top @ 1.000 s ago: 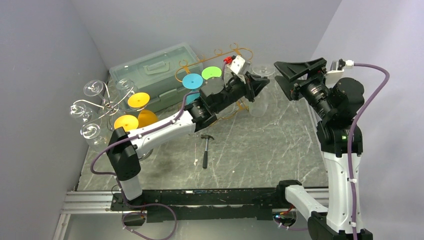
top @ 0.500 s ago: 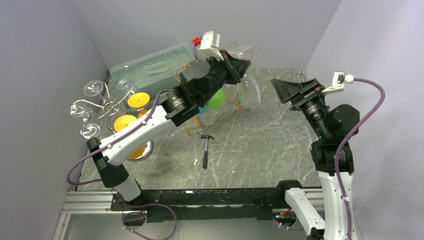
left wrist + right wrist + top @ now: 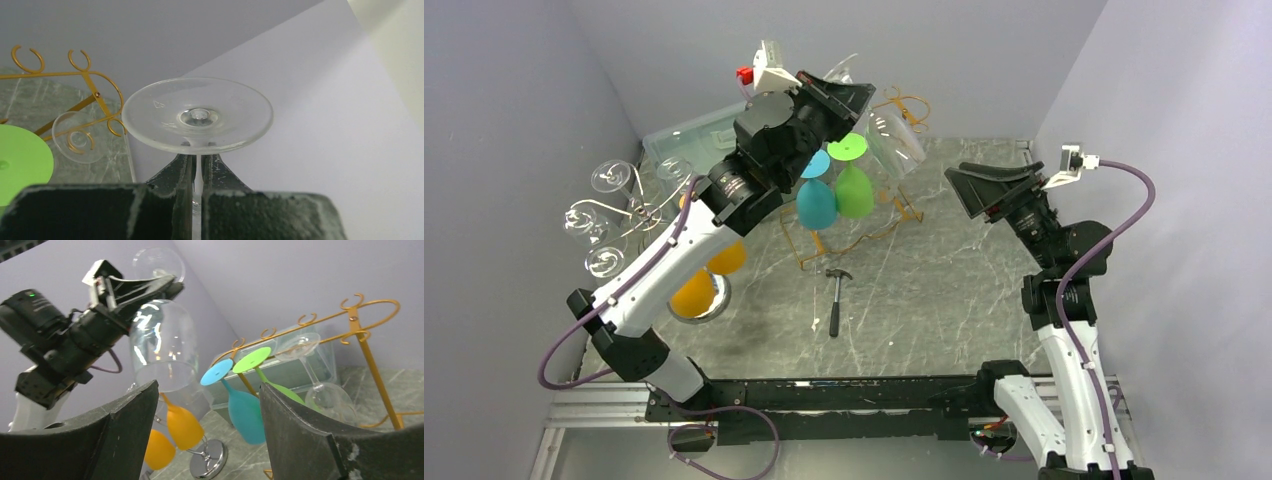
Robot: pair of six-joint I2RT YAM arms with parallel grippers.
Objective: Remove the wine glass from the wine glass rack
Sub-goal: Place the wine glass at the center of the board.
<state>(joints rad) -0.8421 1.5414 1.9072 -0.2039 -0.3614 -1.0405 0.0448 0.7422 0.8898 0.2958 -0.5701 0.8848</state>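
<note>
Grip: left gripper (image 3: 198, 165) clamped on the clear wine glass (image 3: 197, 117) by its stem
Done: glass looks free of the gold wire rack (image 3: 95, 82)
Remaining: set it down
Spare: right gripper (image 3: 964, 187) open, empty, right side

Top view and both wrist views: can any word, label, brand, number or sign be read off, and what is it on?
None: no readable text in any of the three views.
The storage box, hammer, rack and wine glass show no print, label or number.
</note>
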